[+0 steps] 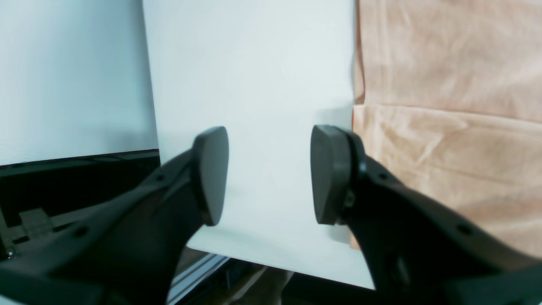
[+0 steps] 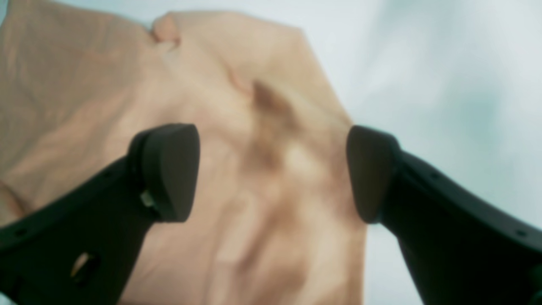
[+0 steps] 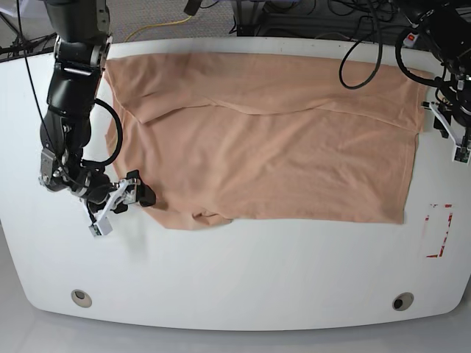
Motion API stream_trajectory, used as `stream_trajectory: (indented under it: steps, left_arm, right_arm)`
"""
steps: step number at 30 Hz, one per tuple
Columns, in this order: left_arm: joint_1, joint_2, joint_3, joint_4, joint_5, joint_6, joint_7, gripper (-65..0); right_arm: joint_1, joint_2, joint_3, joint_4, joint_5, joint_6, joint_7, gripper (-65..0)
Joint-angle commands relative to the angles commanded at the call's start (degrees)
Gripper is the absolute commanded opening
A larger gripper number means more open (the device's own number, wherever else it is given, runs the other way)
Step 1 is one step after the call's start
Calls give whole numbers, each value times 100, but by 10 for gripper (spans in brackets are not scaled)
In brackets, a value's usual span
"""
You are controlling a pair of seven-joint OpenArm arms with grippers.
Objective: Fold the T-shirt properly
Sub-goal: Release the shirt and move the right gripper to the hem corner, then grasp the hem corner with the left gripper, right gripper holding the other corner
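Both hands gape empty; set your right hand (image 2: pixel 271 173) squarely over the peach-pink cotton T-shirt (image 3: pixel 272 140) corner (wrinkled) before pinching.

The right wrist view is blurred throughout: the shirt (image 2: pixel 237 178) there is a soft peach mass with a dark fold whose edges cannot be traced, and it runs off the left and bottom edges. In the left wrist view the shirt is cut by the top and right edges, and the clutter under the desk (image 1: pixel 254 84) is too dark to name. In the base view the left pincer (image 3: pixel 450 136) is visibly open, its arm cut by the top edge. The collar cannot be made out anywhere.
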Motion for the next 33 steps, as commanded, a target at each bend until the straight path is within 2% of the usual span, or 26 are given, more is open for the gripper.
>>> stream_trajectory:
  steps: [5, 7, 12, 14, 17, 20, 22, 24, 26, 29, 33]
  left_arm:
    - [-44, 9, 0, 0, -9, 0, 0, -361]
    - [-149, 9, 9, 0, -18, 0, 0, -363]
    - [-492, 18, -18, -211, 0, 0, 0, -364]
    - [-800, 9, -35, -378, 9, 0, 0, -364]
    - [-1116, -18, 0, -695, 9, 0, 0, -360]
    - [-1565, -26, 44, -1196, 9, 0, 0, -356]
    - [-1925, -70, 211, -1688, 9, 0, 0, -331]
    - [-2215, -237, 422, -2180, 0, 295, -18, -267]
    - [-2497, -290, 580, -2708, -9, 585, -158, -206]
    - [-2857, -308, 712, -3455, -9, 884, -659, -146]
    - [-3332, -466, 985, -4651, 0, 980, -1257, -142]
  right_arm:
    - [369, 149, -747, -1160, 0, 0, 1002, -140]
    - [387, 149, -941, -1415, 0, 0, 1231, -140]
    - [352, 88, -1125, -1486, 0, 0, 1319, -141]
    - [352, -70, -1178, -1512, 0, 0, 1345, -147]
    - [352, -158, -1178, -1530, 0, 0, 1345, -233]
    - [352, -246, -1178, -1530, 0, 0, 1354, -377]
    - [352, -264, -1178, -1530, 0, 0, 1354, -463]
    - [369, -281, -1178, -1521, 0, 0, 1354, -522]
    - [369, -281, -1187, -1521, 0, 0, 1354, -552]
    - [378, -290, -1187, -1521, 0, 0, 1354, -555]
    - [378, -290, -1187, -1521, 0, 0, 1354, -555]
